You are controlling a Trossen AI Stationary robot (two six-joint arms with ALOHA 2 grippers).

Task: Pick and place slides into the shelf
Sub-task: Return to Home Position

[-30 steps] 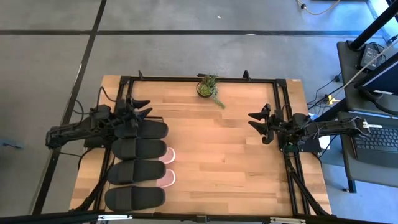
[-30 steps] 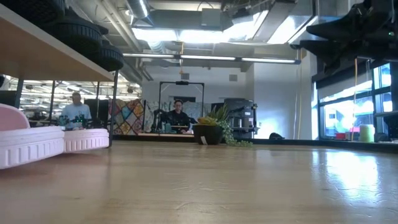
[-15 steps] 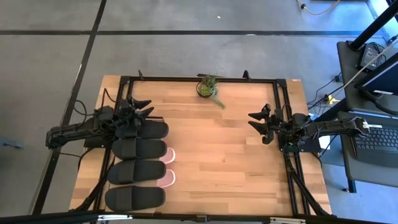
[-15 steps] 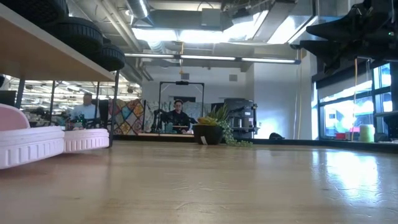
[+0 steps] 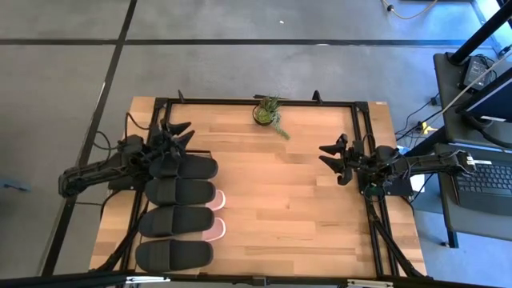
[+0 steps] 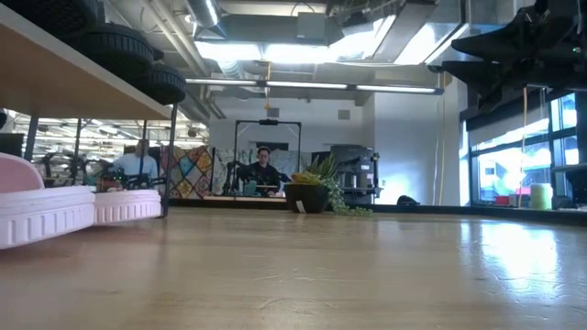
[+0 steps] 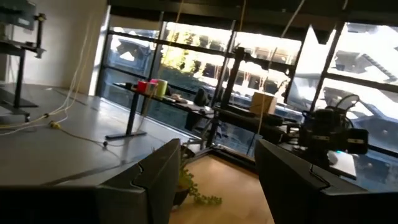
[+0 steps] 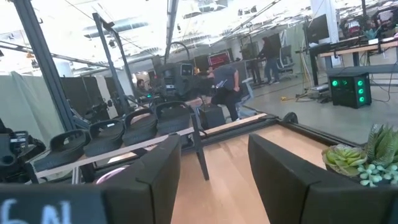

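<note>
Four black slides [image 5: 178,192] lie side by side in a row along the top of the shelf [image 6: 57,88], filling its length. Their toes point toward the table edge the shelf runs along. Two pale pink slides [image 6: 55,215] sit on the tabletop under the shelf. In the high view only their rounded ends stick out past the black ones, on the shelf's inner side. From table height the pink pair stands beside the shelf's dark leg, the nearer one larger in the picture, and both rest flat on the wood.

The left gripper [image 5: 186,134] hovers just off one end of the shelf, by the last black slide of the row and above it. Its fingers [image 7: 155,186] are spread apart with nothing between them. The right gripper [image 5: 324,154] hangs well apart from the shelf, across the table [image 5: 288,200] near the opposite edge. It points back toward the shelf, and its fingers [image 8: 155,180] are likewise parted and empty.

A small potted plant [image 5: 269,112] stands at the table's back edge, away from the shelf and roughly midway between the two arms. The wood between the shelf and the right arm is bare.

Beyond the table, the low view shows a workshop where one person [image 6: 264,170] sits behind the plant. Another shows under the shelf top, farther off.
</note>
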